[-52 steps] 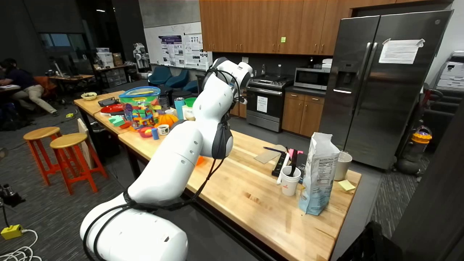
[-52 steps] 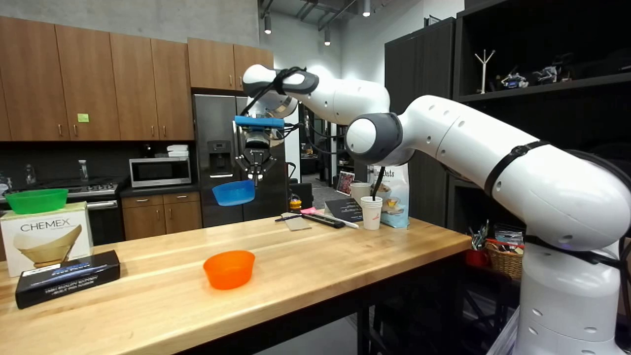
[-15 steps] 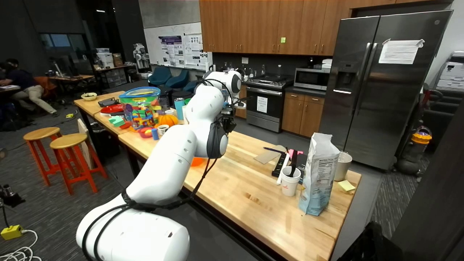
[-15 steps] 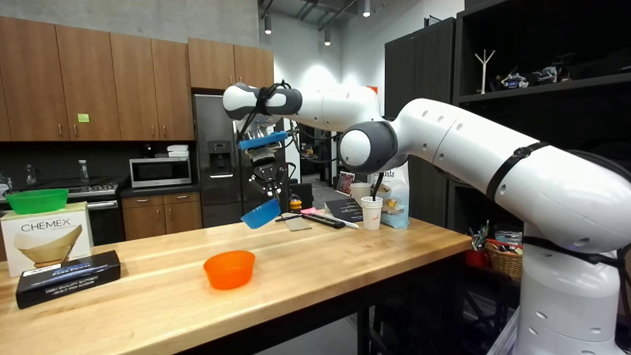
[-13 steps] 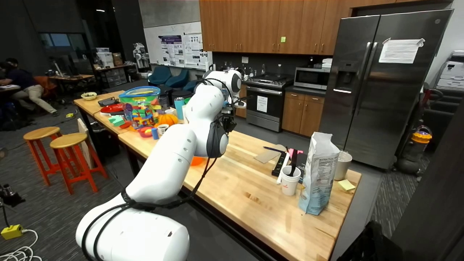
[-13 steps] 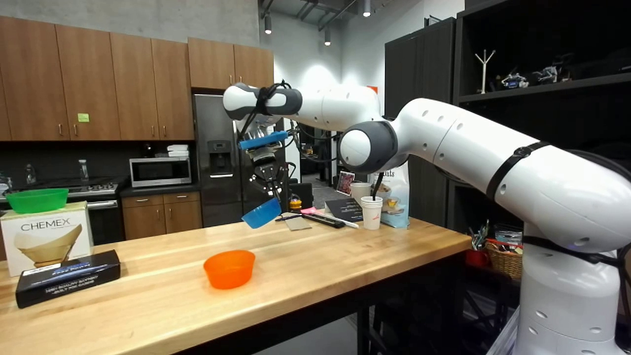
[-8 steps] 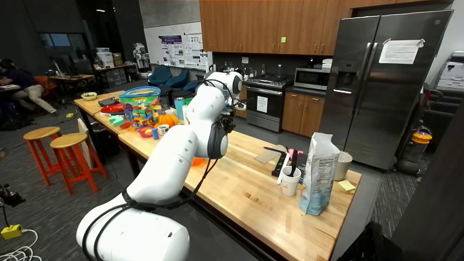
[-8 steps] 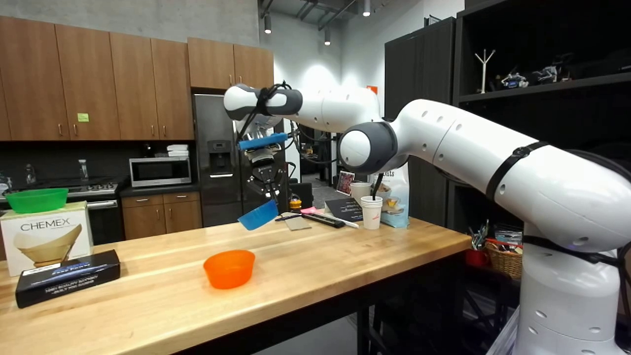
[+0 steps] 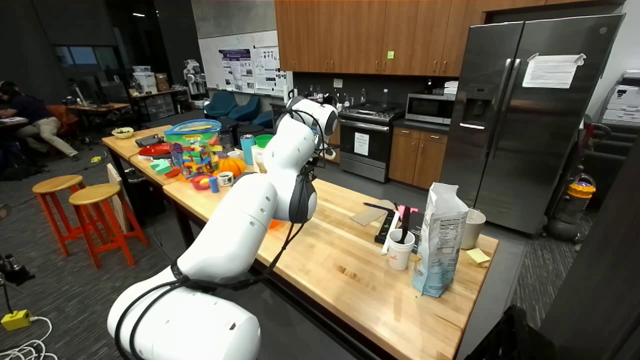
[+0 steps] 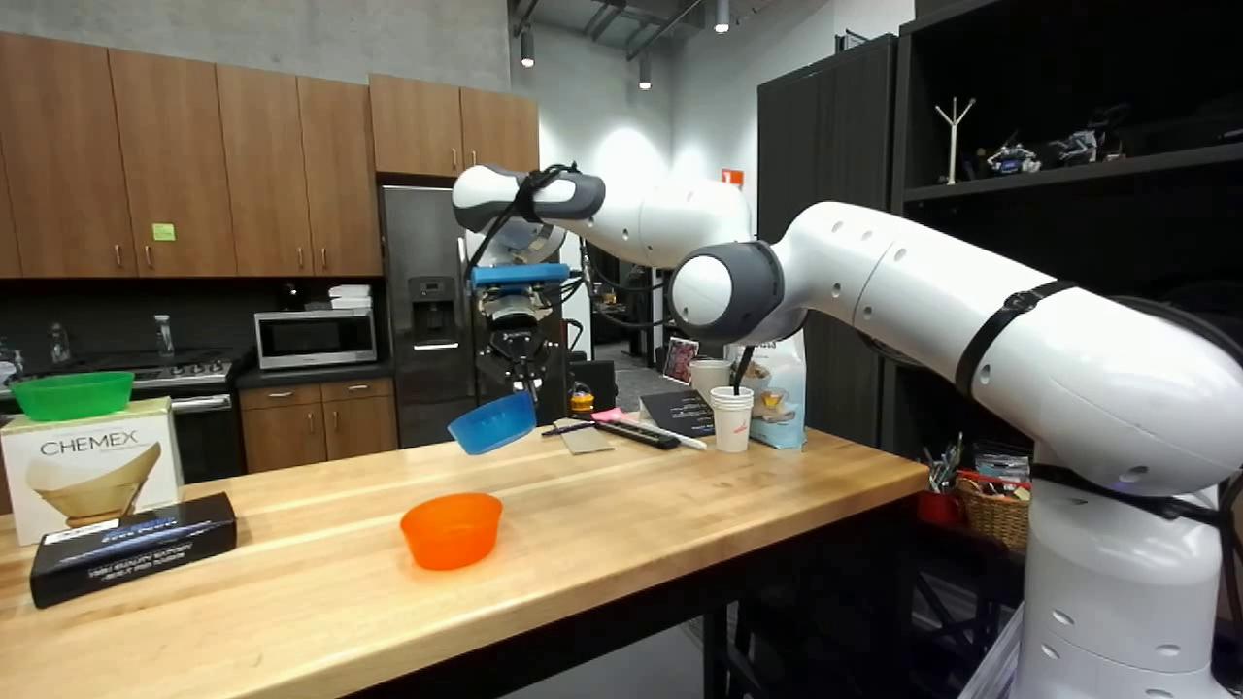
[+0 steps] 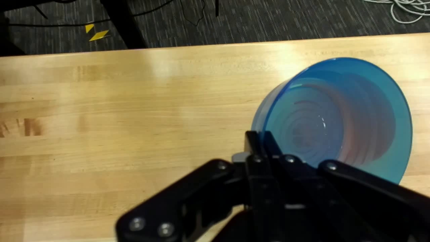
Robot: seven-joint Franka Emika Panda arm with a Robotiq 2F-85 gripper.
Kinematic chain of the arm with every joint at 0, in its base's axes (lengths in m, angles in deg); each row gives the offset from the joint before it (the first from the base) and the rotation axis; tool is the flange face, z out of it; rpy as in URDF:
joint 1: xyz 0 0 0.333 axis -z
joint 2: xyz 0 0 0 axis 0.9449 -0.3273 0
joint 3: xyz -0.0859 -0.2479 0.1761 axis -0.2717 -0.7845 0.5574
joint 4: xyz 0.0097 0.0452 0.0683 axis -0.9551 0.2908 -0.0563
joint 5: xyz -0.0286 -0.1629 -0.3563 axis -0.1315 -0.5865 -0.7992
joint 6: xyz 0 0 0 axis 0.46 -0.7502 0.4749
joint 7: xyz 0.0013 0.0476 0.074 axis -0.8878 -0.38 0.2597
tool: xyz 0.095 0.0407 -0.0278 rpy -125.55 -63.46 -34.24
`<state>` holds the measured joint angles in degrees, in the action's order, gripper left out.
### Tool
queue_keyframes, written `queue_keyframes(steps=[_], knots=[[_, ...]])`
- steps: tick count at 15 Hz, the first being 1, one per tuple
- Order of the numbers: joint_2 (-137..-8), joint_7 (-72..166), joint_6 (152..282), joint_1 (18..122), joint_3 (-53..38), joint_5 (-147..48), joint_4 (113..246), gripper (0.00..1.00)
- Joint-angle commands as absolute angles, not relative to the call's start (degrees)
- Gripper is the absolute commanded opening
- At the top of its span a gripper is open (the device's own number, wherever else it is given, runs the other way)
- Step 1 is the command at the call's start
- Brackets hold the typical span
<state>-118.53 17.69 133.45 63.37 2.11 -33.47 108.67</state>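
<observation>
- We count one blue bowl (image 10: 492,423), tilted, held above the table (image 10: 631,515).
- One gripper (image 11: 260,139): we find its two fingers (image 11: 272,145) narrowed, pinching that bowl's rim.
- One orange bowl (image 10: 452,532) upright on the table, apart from the blue.
- One green bowl (image 10: 74,395) atop one Chemex box (image 10: 97,471); one black box (image 10: 134,549) just beside.
- We note two stools (image 9: 95,194) nearby.
</observation>
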Motion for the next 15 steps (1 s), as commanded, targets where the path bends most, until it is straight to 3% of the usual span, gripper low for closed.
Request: queue_keyframes(steps=[1,15], knots=[[-119.32,18.00,132.54,63.25,2.09,-33.35,107.62,0.01],[-123.31,21.92,141.37,59.33,-3.80,-44.07,107.38,0.01]])
